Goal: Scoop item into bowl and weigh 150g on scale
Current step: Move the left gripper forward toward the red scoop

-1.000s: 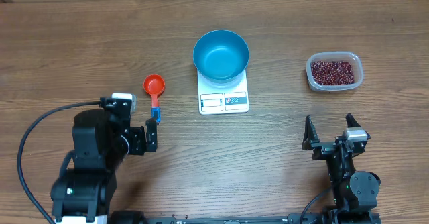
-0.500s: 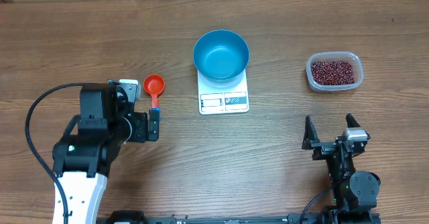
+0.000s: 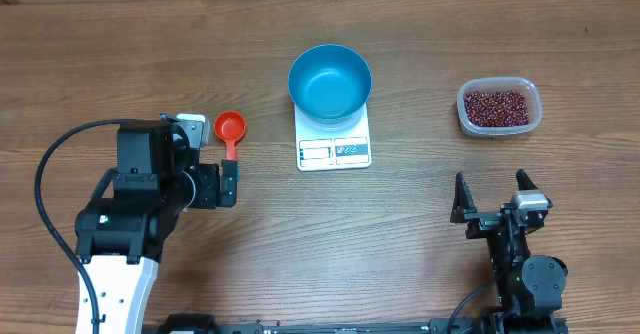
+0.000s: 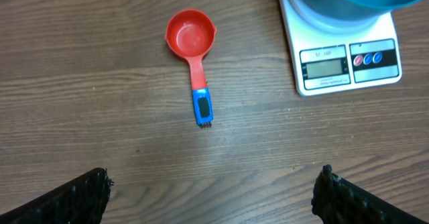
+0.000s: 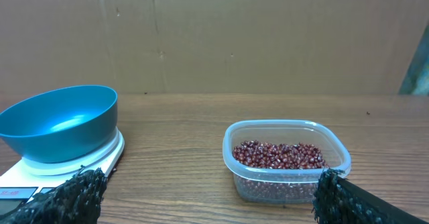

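I judge the step in hand to be picking up the red scoop (image 4: 196, 73), so I work with the left pincer (image 4: 213, 196), whose jaws stand wide with nothing between them. The scoop lies flat on the table (image 3: 400, 234) just ahead of the fingertips and slightly left of their midline, cup away from me and blue handle end nearest. The handle runs almost along my approach line, so the jaws already straddle it crosswise. I should nudge left until the blue grip sits centred, come straight down, and close on the blue part rather than the thin red neck. A grip that far back should leave the cup free to dip, but I must keep it level, or the scoop may twist in the fingers.

The bowl (image 3: 330, 82) sits empty on the scale (image 3: 334, 149), ahead and to the right of this pincer. The beans (image 3: 496, 105) lie in the clear tub (image 3: 499, 107), far off to the right.

The left arm is bent over the table, its wrist pitched steeply down and hovering clear of the wood. The right arm is folded low at the near edge. The right pincer (image 3: 490, 196) is wide and empty, aimed level across the table with the tub directly ahead.
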Robot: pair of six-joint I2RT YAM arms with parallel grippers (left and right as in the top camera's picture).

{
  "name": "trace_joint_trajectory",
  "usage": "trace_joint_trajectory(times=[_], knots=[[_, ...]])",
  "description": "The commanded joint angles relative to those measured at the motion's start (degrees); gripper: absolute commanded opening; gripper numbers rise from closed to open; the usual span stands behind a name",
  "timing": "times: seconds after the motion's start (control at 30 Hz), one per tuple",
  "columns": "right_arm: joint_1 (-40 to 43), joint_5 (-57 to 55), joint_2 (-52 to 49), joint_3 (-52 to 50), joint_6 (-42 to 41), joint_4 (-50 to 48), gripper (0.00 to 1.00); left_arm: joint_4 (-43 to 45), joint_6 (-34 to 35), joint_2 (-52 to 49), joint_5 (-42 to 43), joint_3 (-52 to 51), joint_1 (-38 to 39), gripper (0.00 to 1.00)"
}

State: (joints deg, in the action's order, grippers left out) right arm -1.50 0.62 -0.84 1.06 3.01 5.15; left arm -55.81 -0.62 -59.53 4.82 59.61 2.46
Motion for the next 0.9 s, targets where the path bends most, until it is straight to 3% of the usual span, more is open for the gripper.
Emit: trace_joint_trajectory(times=[0.0, 0.33, 0.87], knots=[[0.2, -0.5, 0.6, -0.6, 0.1, -0.3, 1.00, -1.3, -1.8, -0.8, 1.2, 3.9, -0.6, 1.00], [0.2, -0.5, 0.6, -0.6, 0.1, -0.3, 1.00, -8.7, -3.3, -9.6, 1.3, 13.3, -0.6, 1.00], [0.2, -0.5, 0.6, -0.6, 0.1, -0.3, 1.00, -8.4, -3.7, -14.7, 2.1, 14.3, -0.6, 1.00]])
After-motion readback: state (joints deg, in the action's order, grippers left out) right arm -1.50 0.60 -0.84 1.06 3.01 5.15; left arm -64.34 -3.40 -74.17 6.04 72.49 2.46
